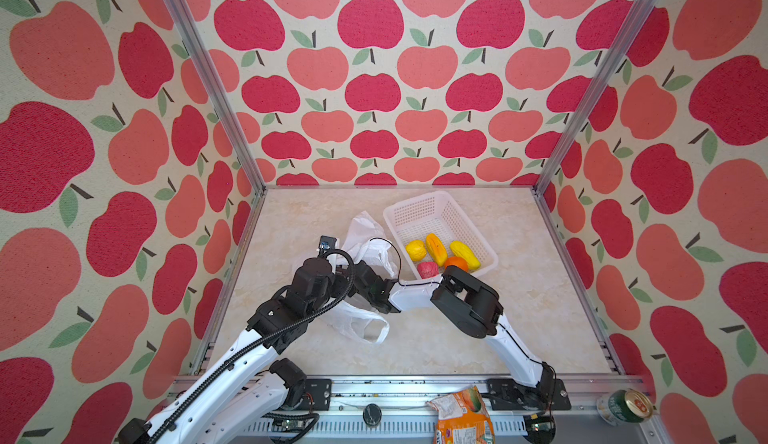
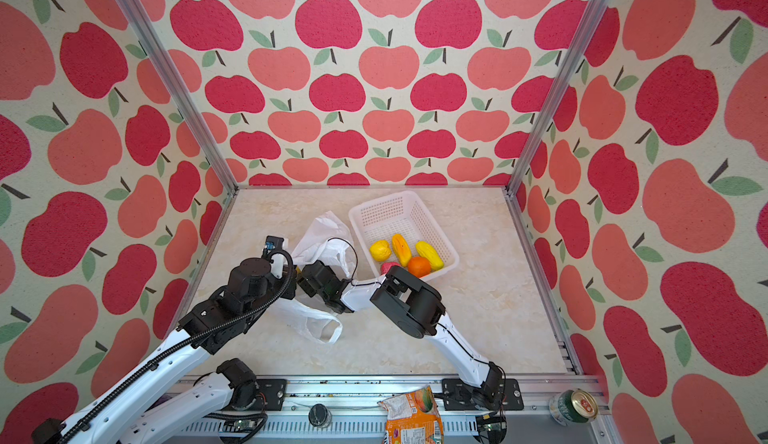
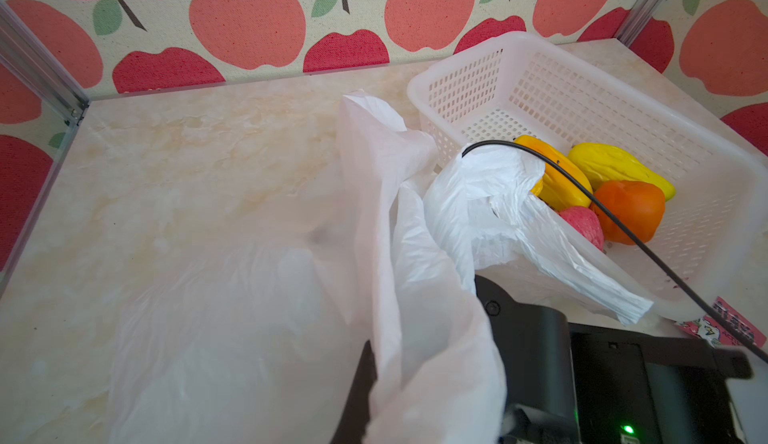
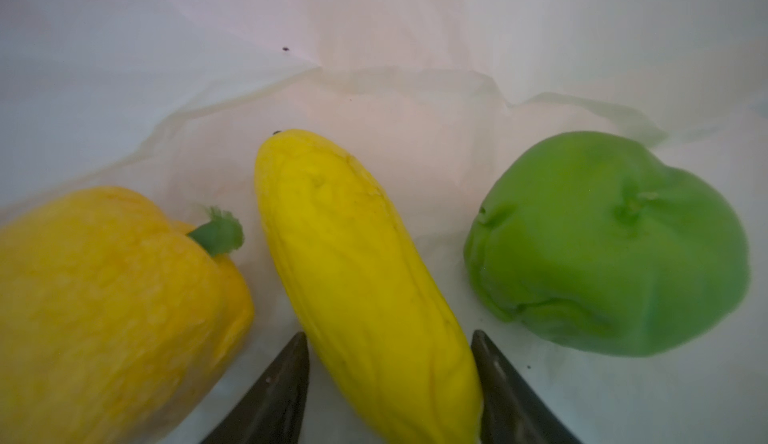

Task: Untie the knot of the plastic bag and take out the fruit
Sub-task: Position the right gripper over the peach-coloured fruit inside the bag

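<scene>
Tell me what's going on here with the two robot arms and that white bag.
The left pincer is shut on the thin white plastic bag, holding its mouth up. The right pincer reaches inside, its fingers on either side of a long yellow fruit that lies between a yellow bell pepper and a green apple; whether it grips yet is unclear. Five pieces of fruit already lie in the white perforated plastic basket beside the bag.
</scene>
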{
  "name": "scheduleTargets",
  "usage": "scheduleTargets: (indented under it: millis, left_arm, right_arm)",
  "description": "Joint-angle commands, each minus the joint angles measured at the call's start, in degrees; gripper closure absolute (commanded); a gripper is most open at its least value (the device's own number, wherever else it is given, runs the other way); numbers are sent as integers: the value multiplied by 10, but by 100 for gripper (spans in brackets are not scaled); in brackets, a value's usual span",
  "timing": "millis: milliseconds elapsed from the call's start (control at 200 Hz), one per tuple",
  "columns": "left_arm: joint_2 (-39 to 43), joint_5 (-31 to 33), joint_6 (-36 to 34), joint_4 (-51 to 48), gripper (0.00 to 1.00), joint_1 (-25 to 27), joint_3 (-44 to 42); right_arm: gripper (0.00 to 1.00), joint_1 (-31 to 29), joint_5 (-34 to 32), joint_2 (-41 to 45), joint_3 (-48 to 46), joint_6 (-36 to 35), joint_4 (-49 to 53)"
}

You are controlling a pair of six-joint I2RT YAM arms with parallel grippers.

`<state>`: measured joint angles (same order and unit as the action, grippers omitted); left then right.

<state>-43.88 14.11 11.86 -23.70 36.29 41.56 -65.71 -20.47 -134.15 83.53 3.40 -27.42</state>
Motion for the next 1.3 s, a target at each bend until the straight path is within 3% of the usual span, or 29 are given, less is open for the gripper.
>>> scheduleTargets:
  millis: [0, 295, 535, 755, 915, 1031, 1101, 1176, 1296]
  left_arm:
    - [2, 1, -12, 13, 100, 2, -1]
    - [-4, 8, -7, 14, 100, -13, -1]
    - [0, 47, 7, 0, 100, -27, -2]
    - [10, 70, 14, -7, 100, -31, -4]
    - [21, 70, 17, -20, 100, -31, 2]
    - [21, 64, 29, -51, 100, -32, 16]
    - [16, 61, 42, -79, 100, -32, 32]
    - [11, 59, 57, -110, 100, -31, 46]
    - [10, 88, 94, -164, 100, -24, 64]
  right_arm:
    - [49, -3, -11, 32, -29, 2, 0]
    - [73, -50, -43, 147, -161, 2, -62]
    - [79, -87, -74, 225, -263, 10, -127]
    - [84, -100, -89, 237, -298, 14, -159]
    - [75, -101, -83, 200, -249, 9, -121]
    - [38, -101, -106, 146, -178, -12, -95]
    - [21, -100, -132, 105, -119, -28, -73]
    - [10, -96, -146, 63, -60, -44, -48]
    - [1, -89, -165, 11, 23, -66, 8]
